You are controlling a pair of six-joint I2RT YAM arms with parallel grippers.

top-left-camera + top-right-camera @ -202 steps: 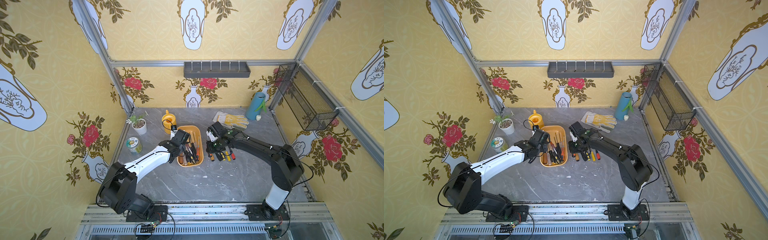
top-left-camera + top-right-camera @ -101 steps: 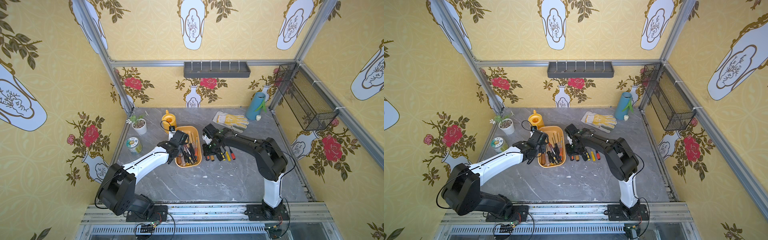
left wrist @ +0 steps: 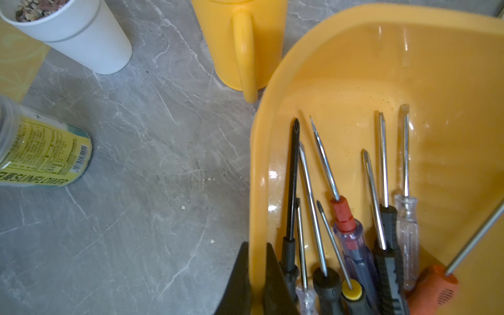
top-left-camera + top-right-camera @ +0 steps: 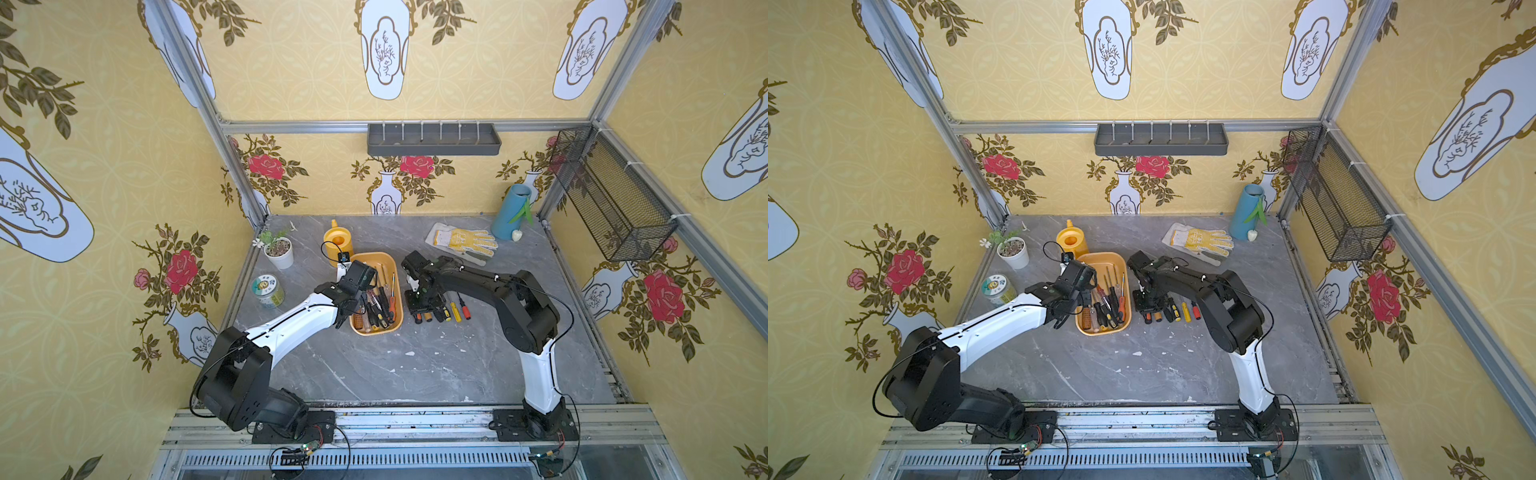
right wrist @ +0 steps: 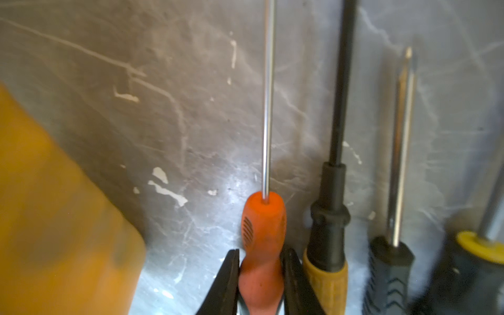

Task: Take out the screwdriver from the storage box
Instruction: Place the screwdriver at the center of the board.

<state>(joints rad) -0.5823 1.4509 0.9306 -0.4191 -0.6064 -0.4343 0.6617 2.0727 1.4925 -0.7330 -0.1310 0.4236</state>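
Tabletop (image 4: 415, 374) is grey marble; storage box (image 4: 376, 253) sits mid-frame in both top views, with loose tools (image 4: 380, 303) inside. Left pincer (image 3: 256, 245) is pinched tight on the box's frame-left rim. Right pincer (image 5: 261, 251) is closed on the orange screwdriver (image 5: 263, 218) at the handle waist. The screwdriver is outside the box, just right of it, leftmost in the row of screwdrivers (image 4: 451, 309). Contact with tabletop: can't tell.

In the right wrist view the storage box (image 5: 54, 218) is blurred, and the orange screwdriver (image 5: 263, 231) is cut off at its handle.
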